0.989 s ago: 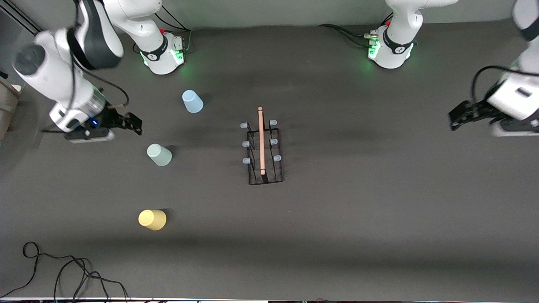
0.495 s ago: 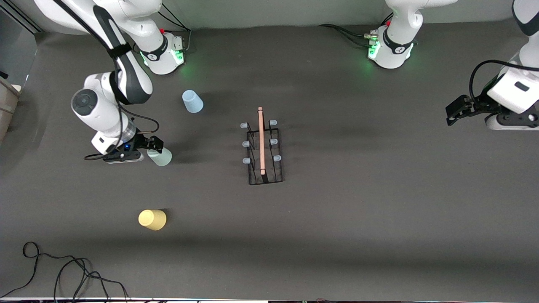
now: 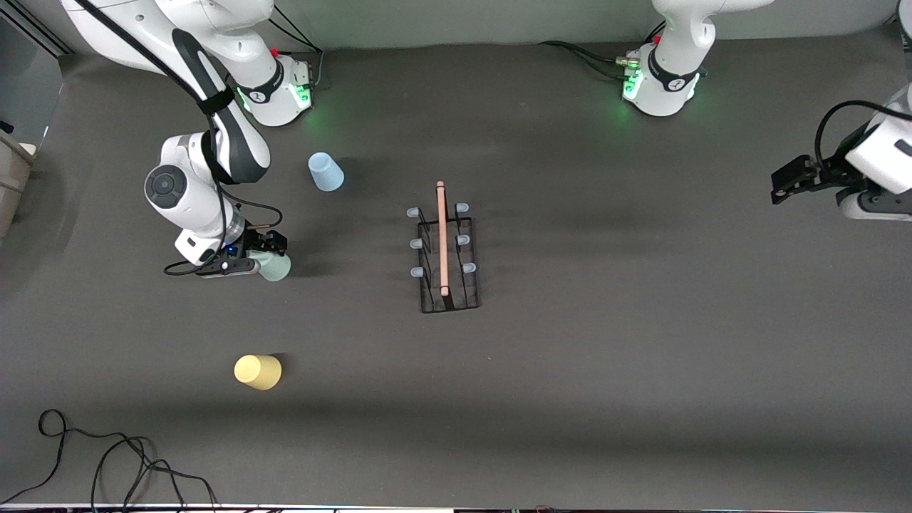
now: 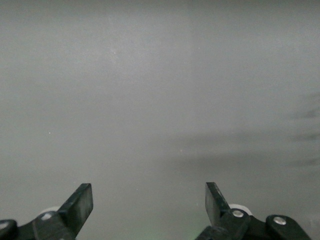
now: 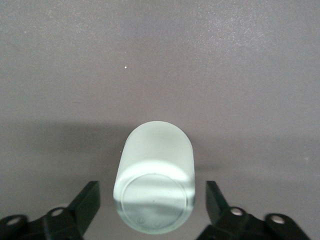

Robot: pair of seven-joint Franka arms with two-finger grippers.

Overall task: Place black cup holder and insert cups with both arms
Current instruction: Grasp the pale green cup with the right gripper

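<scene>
Dark grey tabletop (image 3: 605, 370) before you: nearest, a small yellow plastic cup (image 3: 258, 372); then the right gripper (image 3: 269, 251), fingers apart around a mint plastic cup (image 5: 153, 190), not touching; the black wire cup holder (image 3: 447, 256) mid-table; a pale blue cup (image 3: 325, 172). Your left gripper (image 4: 149, 202) waits, fingers apart.

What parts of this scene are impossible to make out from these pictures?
- Mint green cup: in the front view the right gripper covers part of it.
- Right gripper's contact with that cup: its fingers flank it with gaps showing, and their bases are cut off.
- Left gripper: only its open fingertips show in the left wrist view.
</scene>
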